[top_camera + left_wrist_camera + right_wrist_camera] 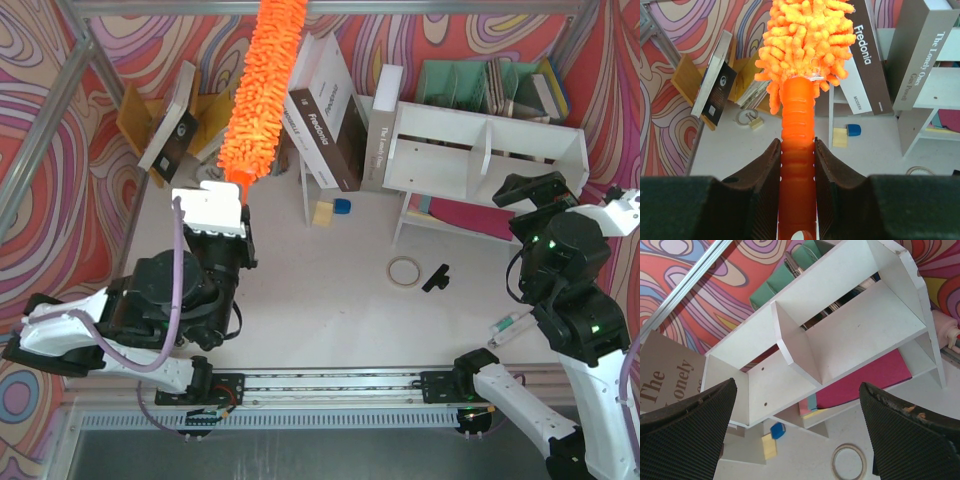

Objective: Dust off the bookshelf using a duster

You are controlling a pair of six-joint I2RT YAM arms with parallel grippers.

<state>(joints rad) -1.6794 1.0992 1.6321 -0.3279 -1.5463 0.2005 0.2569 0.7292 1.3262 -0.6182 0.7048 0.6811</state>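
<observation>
The orange duster [265, 90] is held nearly level at the back left, its fluffy head reaching past the top edge of the top view. My left gripper [240, 200] is shut on its ribbed orange handle [797, 130], both fingers pressed on it, with the shaggy head [807, 40] just beyond them. The white bookshelf [480, 150] stands at the back right, both of its open compartments empty. My right gripper [525, 190] hovers in front of its right end, open and empty. In the right wrist view the bookshelf [840, 340] fills the space between the wide-open fingers of the right gripper [797, 385].
Books "Fredonia" [325, 130] and "The Lonely Ones" [385, 125] lean left of the shelf. A mint organizer [490, 90] stands behind it and a pink sheet [470, 215] lies under it. A tape ring [404, 270], a black clip [436, 278], a yellow pad [323, 213] and a wooden bookstand [140, 120] are on the table.
</observation>
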